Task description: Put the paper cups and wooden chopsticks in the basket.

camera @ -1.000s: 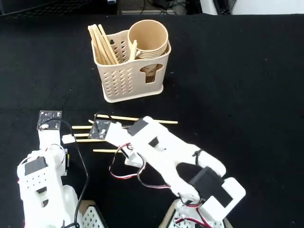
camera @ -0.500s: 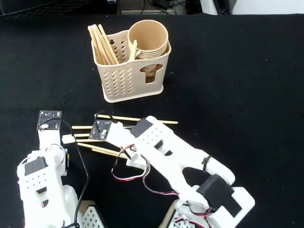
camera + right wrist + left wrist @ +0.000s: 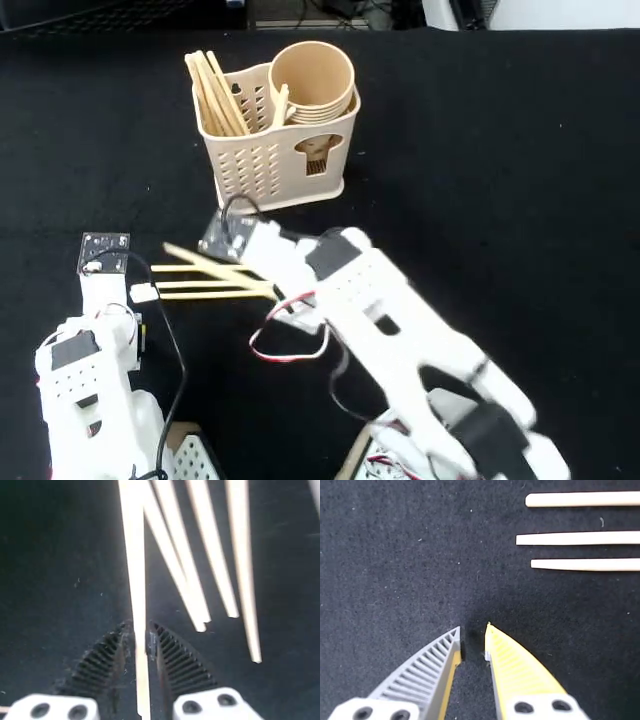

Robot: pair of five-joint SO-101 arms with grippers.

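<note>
The right gripper's (image 3: pixel 141 640) fingers are pinching two pale wooden chopsticks (image 3: pixel 134 555) among loose chopsticks (image 3: pixel 200 290) lying nearer than the basket (image 3: pixel 270 170). Black counter (image 3: pixel 520 180) is lying open rightward. The left gripper's (image 3: pixel 473 635) fingers are sitting almost pressed together.

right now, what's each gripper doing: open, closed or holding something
Left gripper: all but closed, holding nothing.
Right gripper: closed on two wooden chopsticks.
</note>
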